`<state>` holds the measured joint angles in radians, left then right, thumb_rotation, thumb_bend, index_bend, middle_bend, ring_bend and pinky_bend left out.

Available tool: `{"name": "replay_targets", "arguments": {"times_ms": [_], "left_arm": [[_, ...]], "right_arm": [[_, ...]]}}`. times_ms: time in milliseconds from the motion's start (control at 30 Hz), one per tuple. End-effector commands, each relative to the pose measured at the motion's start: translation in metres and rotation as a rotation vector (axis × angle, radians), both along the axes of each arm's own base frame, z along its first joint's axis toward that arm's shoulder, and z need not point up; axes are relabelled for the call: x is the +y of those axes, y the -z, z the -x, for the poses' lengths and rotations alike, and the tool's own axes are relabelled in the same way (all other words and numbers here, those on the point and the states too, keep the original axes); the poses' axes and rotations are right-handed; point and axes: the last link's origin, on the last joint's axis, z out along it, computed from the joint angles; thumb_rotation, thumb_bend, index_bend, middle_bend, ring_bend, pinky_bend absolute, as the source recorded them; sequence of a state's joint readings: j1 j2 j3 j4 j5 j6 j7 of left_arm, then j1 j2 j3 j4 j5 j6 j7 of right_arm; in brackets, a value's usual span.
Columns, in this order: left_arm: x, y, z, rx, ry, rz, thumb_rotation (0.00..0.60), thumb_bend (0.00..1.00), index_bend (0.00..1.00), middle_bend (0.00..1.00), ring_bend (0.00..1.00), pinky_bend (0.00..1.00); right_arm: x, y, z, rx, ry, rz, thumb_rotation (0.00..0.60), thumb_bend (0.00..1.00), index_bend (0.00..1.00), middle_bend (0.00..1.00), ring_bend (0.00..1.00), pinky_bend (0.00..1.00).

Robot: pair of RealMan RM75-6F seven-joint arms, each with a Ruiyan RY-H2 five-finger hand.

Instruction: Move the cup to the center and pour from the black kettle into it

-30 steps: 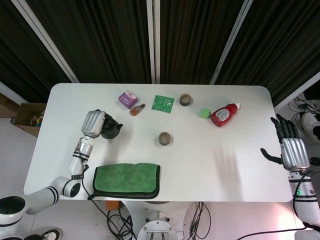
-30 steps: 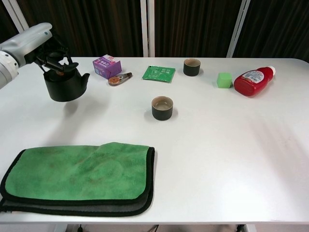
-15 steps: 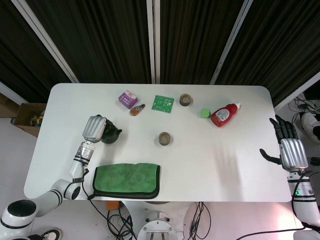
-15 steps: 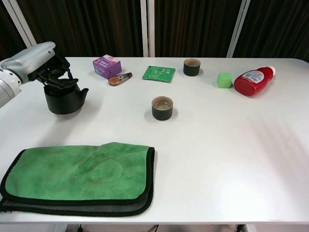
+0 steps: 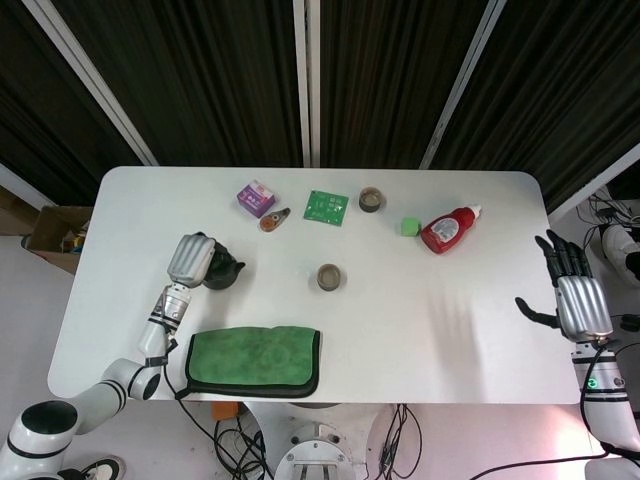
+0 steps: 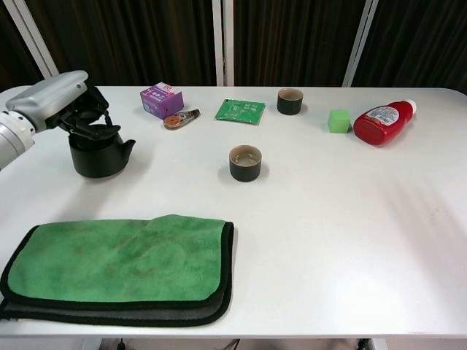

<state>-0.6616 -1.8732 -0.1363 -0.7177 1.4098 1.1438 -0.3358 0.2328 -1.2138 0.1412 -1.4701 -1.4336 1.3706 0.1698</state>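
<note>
We note the dark round ceramic cup (image 6: 245, 162) standing upright near the middle of the white rounded-corner table (image 6: 350, 219), its mouth open upward and its inside showing a pale bottom. Left of it, well apart, sits the squat black kettle (image 6: 98, 150), spout pointing right toward the cup, base resting on the table. Our left hand (image 6: 67, 106), silver-backed with dark fingers, lies over the kettle's top with fingers curled down around the handle; we read this as a grip on the kettle. In the head view the same hand (image 5: 190, 260) covers the kettle's left part, the spout poking out to the right.

Our right hand (image 5: 578, 300) shows only in the head view, off the table's right edge, fingers spread apart and pointing far, thumb out to the left, holding nothing.

Near the left front edge lies a folded green cloth with dark trim (image 6: 120, 266). Along the far side, from left to right: a small purple carton (image 6: 161, 100), a brown-and-silver clip-like item (image 6: 179, 119) just beside it, a flat green sachet (image 6: 240, 111), a second dark cup (image 6: 290, 100), a small light-green cube (image 6: 338, 120), and a red squeeze bottle with white cap (image 6: 382, 122) lying on its side.
</note>
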Motion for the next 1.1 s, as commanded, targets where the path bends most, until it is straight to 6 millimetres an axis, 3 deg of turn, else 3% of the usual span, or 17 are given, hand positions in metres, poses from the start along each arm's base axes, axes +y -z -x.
{"name": "replay_targets", "arguments": {"times_ms": [33, 667, 1100], "left_arm": [[-0.0002, 0.0005, 0.0003, -0.001, 0.0, 0.001, 0.6, 0.4, 1.0, 1.0, 0.93, 0.52], [-0.0026, 0.0057, 0.0052, 0.001, -0.001, 0.014, 0.6, 0.3, 1.0, 1.0, 0.92, 0.52], [-0.0027, 0.0058, 0.0087, -0.021, -0.006, 0.02, 0.595, 0.11, 1.0, 1.0, 0.91, 0.52]], "right_arm": [[0.0002, 0.0002, 0.0004, 0.001, 0.002, 0.0, 0.6, 0.19, 0.0, 0.0, 0.0, 0.0], [0.0005, 0.0025, 0.0017, 0.004, 0.008, -0.004, 0.6, 0.19, 0.0, 0.0, 0.0, 0.0], [0.0009, 0.0031, 0.003, 0.003, 0.011, -0.005, 0.6, 0.19, 0.0, 0.0, 0.0, 0.0]]}}
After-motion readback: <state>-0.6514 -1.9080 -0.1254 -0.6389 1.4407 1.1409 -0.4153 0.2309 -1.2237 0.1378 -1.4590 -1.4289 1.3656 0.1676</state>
